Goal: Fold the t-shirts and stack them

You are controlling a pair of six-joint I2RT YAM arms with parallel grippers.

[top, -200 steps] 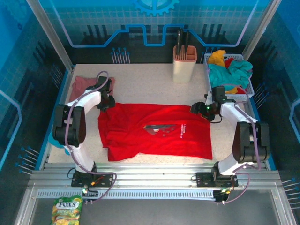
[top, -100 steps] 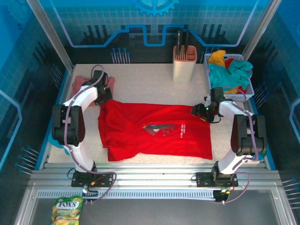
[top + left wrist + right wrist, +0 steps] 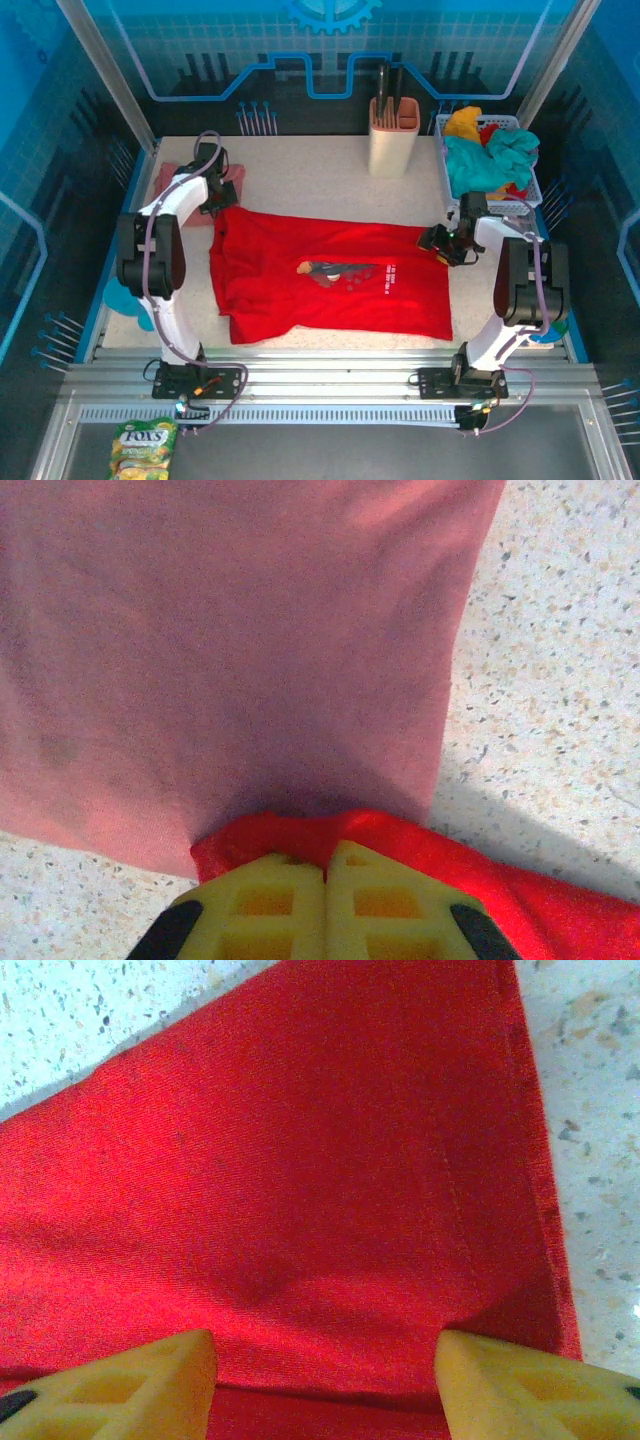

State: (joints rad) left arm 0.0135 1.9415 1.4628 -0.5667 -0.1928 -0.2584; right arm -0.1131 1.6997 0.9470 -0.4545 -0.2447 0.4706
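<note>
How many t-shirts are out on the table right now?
2. The red shirt lies spread across the middle; the pink shirt lies at the far-left corner, touching the red one's edge. The basket at far right holds more cloth that may include shirts.

Place: a robot test cell in a lab, not a home.
Walls: blue panels (image 3: 250, 50) printed with a gear (image 3: 330, 12) and circuit lines, on the far, left and right sides.
Frame: aluminium posts (image 3: 105, 70) at the far corners; ribbed aluminium rails (image 3: 330, 385) along the near edge.
Machines: left arm (image 3: 150, 260) and right arm (image 3: 525, 290) bolted to those rails, cables exposed.
Props: knife block (image 3: 393, 140) and basket (image 3: 536, 178) of cloths far right on a speckled table (image 3: 300, 170); a bag of sweets (image 3: 143, 447) near left.
</note>
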